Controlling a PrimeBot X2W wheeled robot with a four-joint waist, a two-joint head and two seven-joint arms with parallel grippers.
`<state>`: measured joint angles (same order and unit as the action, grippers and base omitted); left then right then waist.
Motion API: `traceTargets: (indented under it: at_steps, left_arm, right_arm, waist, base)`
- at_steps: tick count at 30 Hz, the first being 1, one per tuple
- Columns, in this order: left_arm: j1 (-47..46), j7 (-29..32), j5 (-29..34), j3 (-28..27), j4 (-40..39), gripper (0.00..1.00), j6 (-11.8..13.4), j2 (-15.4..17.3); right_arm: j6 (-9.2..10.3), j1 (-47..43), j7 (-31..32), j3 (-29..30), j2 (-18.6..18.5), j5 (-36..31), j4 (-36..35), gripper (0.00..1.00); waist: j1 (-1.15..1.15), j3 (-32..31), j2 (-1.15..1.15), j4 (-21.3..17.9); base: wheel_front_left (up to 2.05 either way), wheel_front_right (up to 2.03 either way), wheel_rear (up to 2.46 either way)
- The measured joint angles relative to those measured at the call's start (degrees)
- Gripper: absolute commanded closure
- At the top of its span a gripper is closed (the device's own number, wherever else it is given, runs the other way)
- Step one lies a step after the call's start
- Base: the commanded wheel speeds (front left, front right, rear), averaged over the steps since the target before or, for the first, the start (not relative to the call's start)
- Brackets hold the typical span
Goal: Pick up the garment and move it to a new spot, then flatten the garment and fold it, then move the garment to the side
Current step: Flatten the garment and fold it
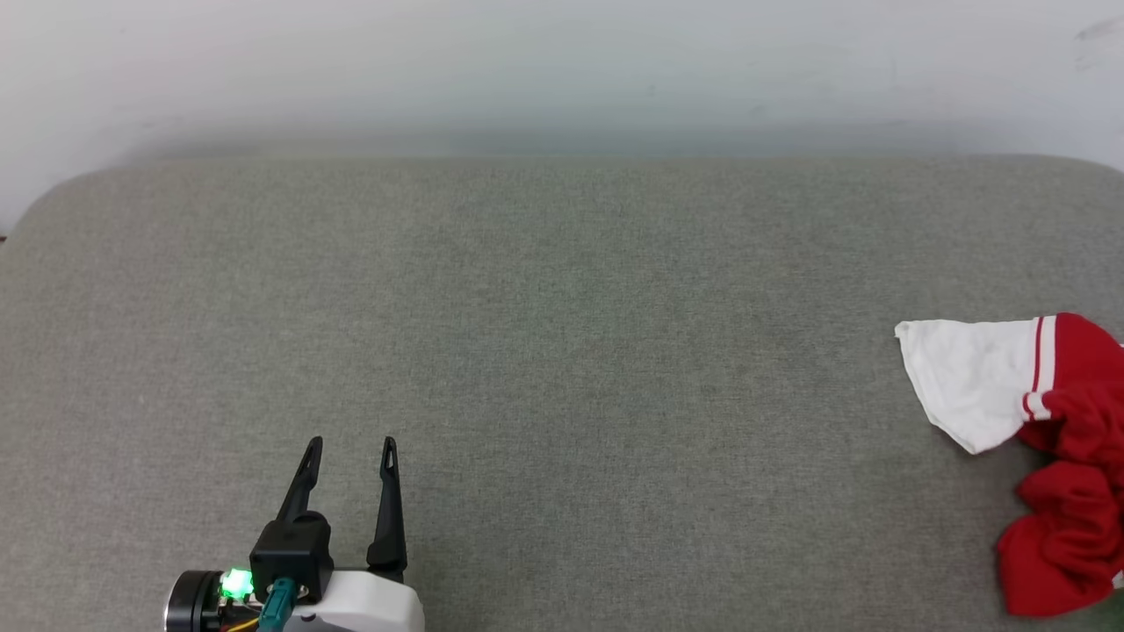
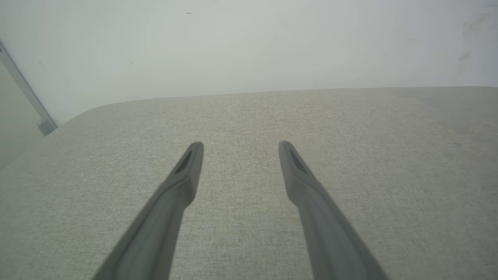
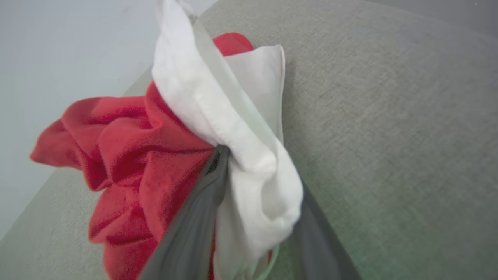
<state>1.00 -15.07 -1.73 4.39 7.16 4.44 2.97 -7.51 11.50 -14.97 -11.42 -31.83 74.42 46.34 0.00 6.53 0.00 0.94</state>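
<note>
Progress, judged from the head view, is at the first step. The garment (image 1: 1062,421) is seen bunched in a heap at the right edge of the surface (image 1: 562,351), with one white sleeve spread toward the middle and nothing flattened or folded. The left gripper (image 1: 351,452) is seen near the front edge toward the left, well apart from the cloth, its jaws parted and empty.

In the left wrist view these parted jaws are shown over bare grey surface, with nothing between them.

In the right wrist view the right gripper (image 3: 249,155) is found at the garment, its jaws parted around a fold of white sleeve fabric, with red cloth crumpled just beside them. One finger is largely hidden by the cloth. The pick-up is therefore judged to be in hand. The move to a new spot, the flattening, the folding and the move aside are all left to be done.
</note>
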Motion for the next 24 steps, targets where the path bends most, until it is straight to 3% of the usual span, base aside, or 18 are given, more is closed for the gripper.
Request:
traceTargets:
  at_steps: [5,9,12,17,24]
  left_arm:
    - [1.2,0.0,0.0,-0.1,0.0,0.00,0.0,0.0]
    - [1.8,0.0,0.1,-0.4,-0.3,0.00,0.0,0.0]
    - [2.1,0.0,0.3,-0.4,-0.4,0.00,0.0,0.0]
    - [2.1,0.0,0.6,-0.3,-0.6,0.00,-0.3,0.0]
    - [0.5,0.0,1.0,0.6,-1.4,0.00,-0.9,0.1]
  right_arm:
    - [0.00,0.2,-0.1,7.1,-1.8,-7.5,-3.7,0.00]
    - [0.00,0.0,-0.1,14.4,-2.0,-17.3,-11.2,0.00]
    - [0.01,0.1,-0.1,16.1,-1.8,-24.2,-17.4,0.00]
    - [0.00,4.2,6.4,11.6,-3.3,-35.4,-27.4,0.00]
    - [-0.01,13.3,28.2,0.2,-6.8,-41.9,-37.0,0.00]
  waist:
    - [0.00,-1.4,0.00,-0.6]
    - [0.00,-2.6,0.00,-1.2]
    - [0.00,-3.1,0.00,-1.4]
    - [0.00,-3.1,0.00,-1.0]
    - [0.00,-1.1,0.00,0.8]
  base:
    - [0.00,0.00,0.00]
    - [0.00,0.00,0.00]
    - [0.00,0.00,0.00]
    - [0.00,0.00,0.00]
    - [0.00,0.00,0.00]
